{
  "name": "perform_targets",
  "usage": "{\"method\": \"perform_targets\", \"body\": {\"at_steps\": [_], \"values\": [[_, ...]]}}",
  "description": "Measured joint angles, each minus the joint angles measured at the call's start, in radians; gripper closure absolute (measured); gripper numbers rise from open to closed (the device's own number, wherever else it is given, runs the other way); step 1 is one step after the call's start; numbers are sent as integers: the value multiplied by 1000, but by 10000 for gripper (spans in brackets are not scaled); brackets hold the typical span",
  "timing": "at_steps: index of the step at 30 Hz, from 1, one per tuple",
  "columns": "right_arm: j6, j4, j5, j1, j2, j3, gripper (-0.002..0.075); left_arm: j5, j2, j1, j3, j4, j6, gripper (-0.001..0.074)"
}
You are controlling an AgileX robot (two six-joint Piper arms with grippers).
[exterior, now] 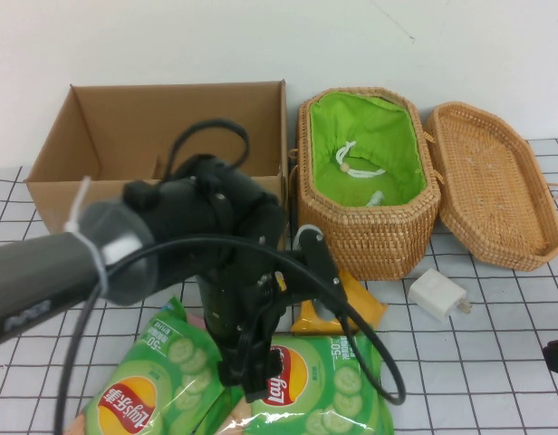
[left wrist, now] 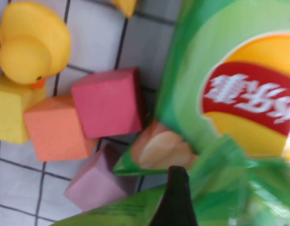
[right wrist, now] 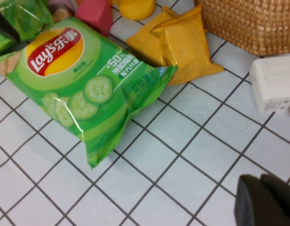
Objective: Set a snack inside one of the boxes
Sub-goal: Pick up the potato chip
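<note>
The left gripper is lowered over the two green crisp bags at the near edge of the desk, between the left bag and the right bag. Whether its jaws are parted or closed cannot be told; one dark fingertip is seen against crumpled green foil. The right gripper is raised above the near right edge of the desk, jaws closed and empty.

A yellow snack packet is lying just in front of the wicker basket, partly overlapped by the right bag. A white charger is set just right of the packet. The basket is open, green-lined, with its lid laid flat beside it on the right. An open cardboard box is standing at the far left.

Beside the bags, a rubber duck and foam cubes in yellow, orange, red and purple are clustered, touching.
</note>
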Motion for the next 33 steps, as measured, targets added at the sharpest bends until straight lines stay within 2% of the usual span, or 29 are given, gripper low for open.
{"method": "perform_targets", "body": {"at_steps": [4, 11, 13, 16, 18, 23, 33], "values": [[0, 1, 0, 0, 0, 0, 727, -8, 41, 0, 0, 56, -13, 225], [0, 3, 0, 0, 0, 0, 727, -18, 81, 0, -2, 73, -17, 370], [0, 3, 0, 0, 0, 0, 727, -18, 91, 0, -2, 82, -17, 448], [0, 5, 0, 0, 0, 0, 727, -16, 94, -1, -2, 98, -19, 613], [0, 10, 0, 0, 0, 0, 727, -10, 94, -1, -2, 110, -33, 682], [0, 15, 0, 0, 0, 0, 727, 15, 85, -2, -2, 159, -73, 726], [0, 19, 2, 0, 0, 0, 727, 47, -77, -2, -2, 277, -152, 733]]}}
